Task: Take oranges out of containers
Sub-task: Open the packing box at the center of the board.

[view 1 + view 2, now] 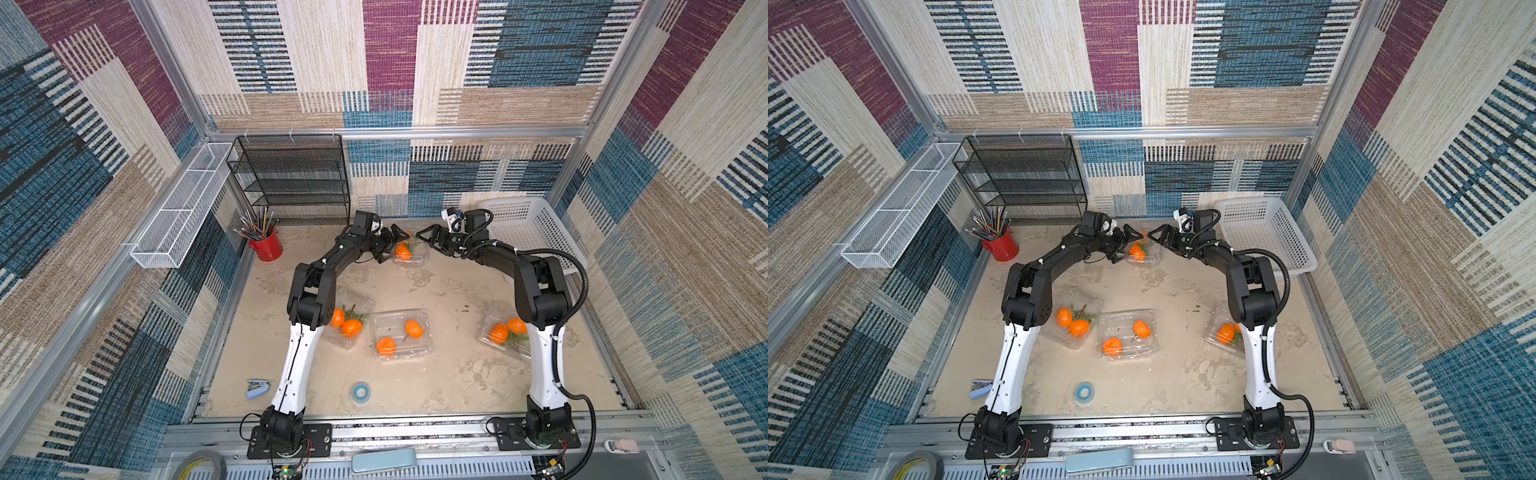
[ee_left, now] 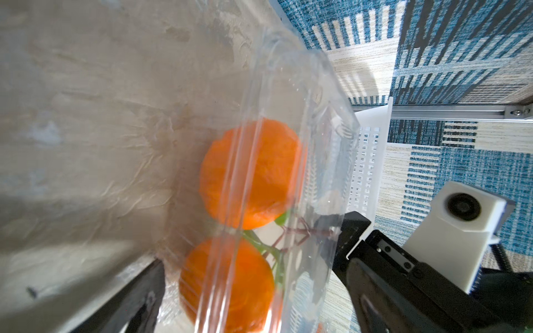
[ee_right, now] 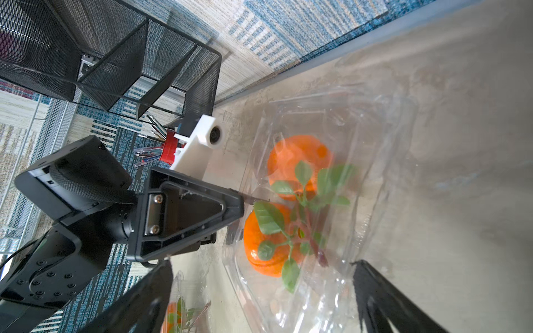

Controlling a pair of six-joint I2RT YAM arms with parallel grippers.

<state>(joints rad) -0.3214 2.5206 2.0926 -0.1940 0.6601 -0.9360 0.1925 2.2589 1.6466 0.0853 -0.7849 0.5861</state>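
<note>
patterned woven walls close in a mottled beige bench [image 1: 449, 374], where four clear clamshell containers [image 1: 1121, 322] lie, every one with its two oranges [image 1: 386, 345] inside. both arms reach to the far container [image 1: 415, 261], near the back wall; the left claw [image 1: 392, 245] and the right claw [image 1: 426, 242] flank it from either side, each spread wide and holding nothing. in the right wrist view the pair of oranges [image 3: 297, 161] there sits under green leaves [image 3: 269, 217] on a joined stem, with clear plastic around them; whether that lid is latched or already loose i cannot tell. by my reading the step in hand is opening this box: no fruit is out yet. the next move seems to call for one claw to pin the thin tray down while the other catches the lid edge and peels it back, since the plastic looks light enough to slide or buckle. nearer the arm bases, the left container [image 1: 348, 343], the middle container [image 1: 395, 324] and the right container [image 1: 490, 316] wait untouched, well apart from both claws; the right one is partly hidden behind the right arm [image 1: 544, 365].
</note>
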